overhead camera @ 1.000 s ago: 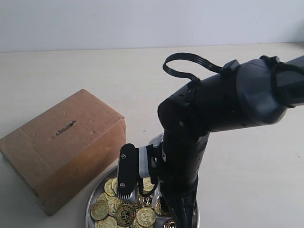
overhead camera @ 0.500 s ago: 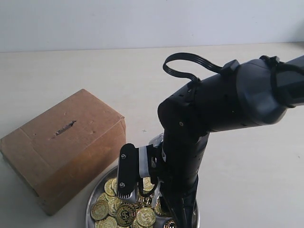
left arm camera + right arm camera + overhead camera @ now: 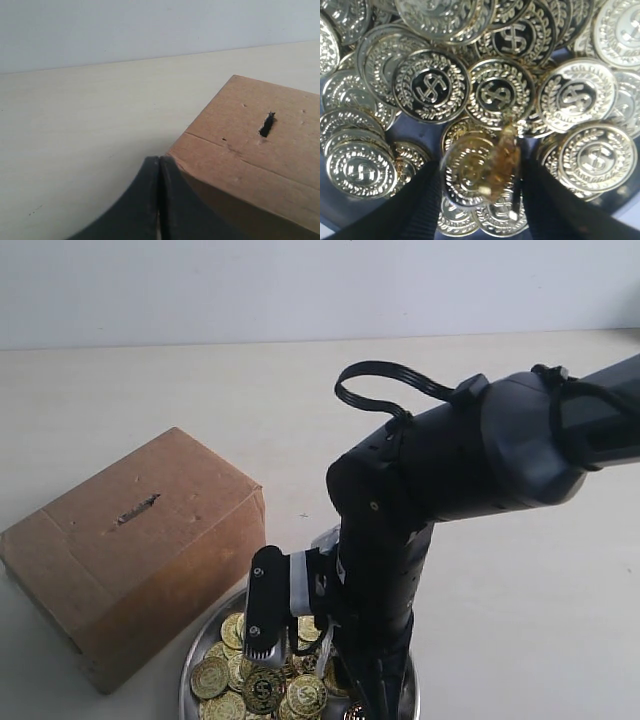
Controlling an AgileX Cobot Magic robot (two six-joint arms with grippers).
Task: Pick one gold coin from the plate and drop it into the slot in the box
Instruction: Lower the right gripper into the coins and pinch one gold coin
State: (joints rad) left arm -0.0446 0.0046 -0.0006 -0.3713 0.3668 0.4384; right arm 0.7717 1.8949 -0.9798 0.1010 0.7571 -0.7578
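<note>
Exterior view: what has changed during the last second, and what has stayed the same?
The right arm leaned a little to the left and lowered the right gripper slightly deeper among the coins on the plate. The box, its slot and the plate stayed where they were.

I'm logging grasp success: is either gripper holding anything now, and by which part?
The right gripper is part open among the gold coins, though blur leaves it unsure whether it pinches one by opposite sides of its rim. The left gripper is shut and empty.

Glossy embossed gold coins (image 3: 431, 85) gleam on the shiny metal plate (image 3: 187, 675); the box (image 3: 130, 540) shows matt, scuffed brown cardboard.
</note>
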